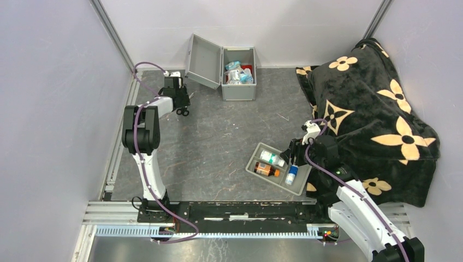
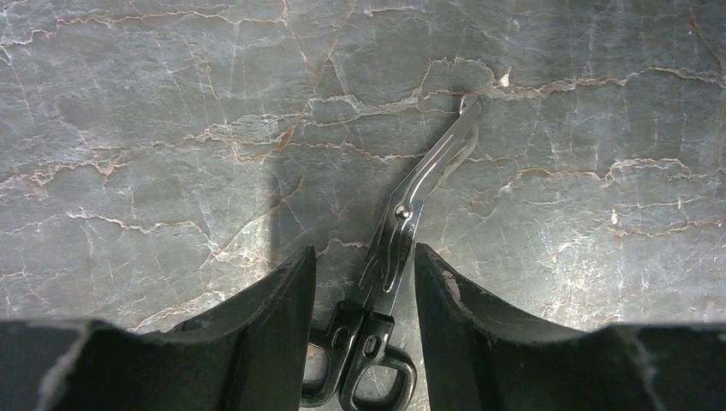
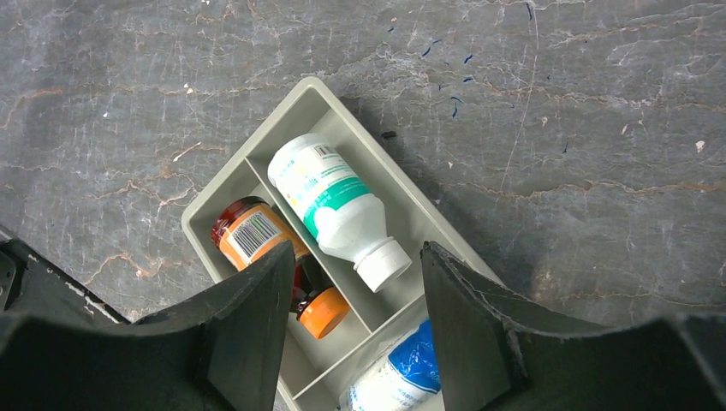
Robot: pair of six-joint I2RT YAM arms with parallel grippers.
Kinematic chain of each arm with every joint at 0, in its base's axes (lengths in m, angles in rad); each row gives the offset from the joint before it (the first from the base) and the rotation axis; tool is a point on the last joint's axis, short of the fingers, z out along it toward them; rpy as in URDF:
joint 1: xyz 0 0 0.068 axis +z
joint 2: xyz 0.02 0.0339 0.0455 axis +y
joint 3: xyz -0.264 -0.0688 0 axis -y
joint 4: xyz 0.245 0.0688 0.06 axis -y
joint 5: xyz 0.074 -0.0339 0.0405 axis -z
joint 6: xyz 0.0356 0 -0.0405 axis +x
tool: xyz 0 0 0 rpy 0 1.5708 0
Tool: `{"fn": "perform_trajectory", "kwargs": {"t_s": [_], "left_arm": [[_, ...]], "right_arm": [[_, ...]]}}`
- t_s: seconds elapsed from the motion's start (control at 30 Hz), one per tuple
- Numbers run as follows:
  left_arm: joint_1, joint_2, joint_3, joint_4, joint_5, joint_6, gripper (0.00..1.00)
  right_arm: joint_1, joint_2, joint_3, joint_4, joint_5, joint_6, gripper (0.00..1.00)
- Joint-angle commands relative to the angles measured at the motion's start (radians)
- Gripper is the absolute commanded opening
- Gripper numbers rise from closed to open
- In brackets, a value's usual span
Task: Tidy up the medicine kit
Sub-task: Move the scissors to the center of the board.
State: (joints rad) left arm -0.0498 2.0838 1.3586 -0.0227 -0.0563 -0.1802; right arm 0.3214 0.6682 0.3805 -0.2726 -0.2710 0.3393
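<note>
The left gripper [image 2: 364, 257] sat part-open astride the steel bandage scissors with black handles [image 2: 402, 208], gripping nothing. Closing on those thin, flat shanks could have skidded them across the grey veined tabletop [image 2: 171, 128]. The right gripper [image 3: 358, 253], parted and empty, hung over the shallow grey divided plastic tray [image 3: 300, 96]; descending off-centre risked tipping it. The boxy silver-grey metal medicine kit [image 1: 238, 91] lay open far back, well apart.

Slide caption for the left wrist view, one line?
Left gripper open, straddling bandage scissors lying flat on the marbled grey tabletop.
</note>
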Motion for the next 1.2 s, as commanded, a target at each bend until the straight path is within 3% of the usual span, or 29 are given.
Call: {"fn": "perform_trajectory", "kwargs": {"t_s": [0.0, 0.23, 0.43, 0.73, 1.17], "left_arm": [[-0.001, 0.039, 0.045, -0.050, -0.019, 0.056, 0.52], [-0.020, 0.059, 0.098, -0.171, -0.045, 0.046, 0.44], [-0.078, 0.053, 0.092, -0.250, -0.132, 0.044, 0.43], [-0.101, -0.003, 0.023, -0.343, -0.094, -0.076, 0.39], [-0.334, -0.095, -0.084, -0.454, -0.191, -0.157, 0.33]], "right_arm": [[0.004, -0.020, -0.002, 0.001, -0.005, -0.010, 0.63], [0.003, -0.034, -0.012, 0.004, -0.010, -0.002, 0.63], [0.003, -0.045, -0.017, 0.006, -0.009, -0.002, 0.63], [0.002, -0.043, -0.014, 0.007, -0.008, -0.021, 0.63], [0.004, -0.028, -0.017, 0.028, -0.031, 0.001, 0.64]]}}
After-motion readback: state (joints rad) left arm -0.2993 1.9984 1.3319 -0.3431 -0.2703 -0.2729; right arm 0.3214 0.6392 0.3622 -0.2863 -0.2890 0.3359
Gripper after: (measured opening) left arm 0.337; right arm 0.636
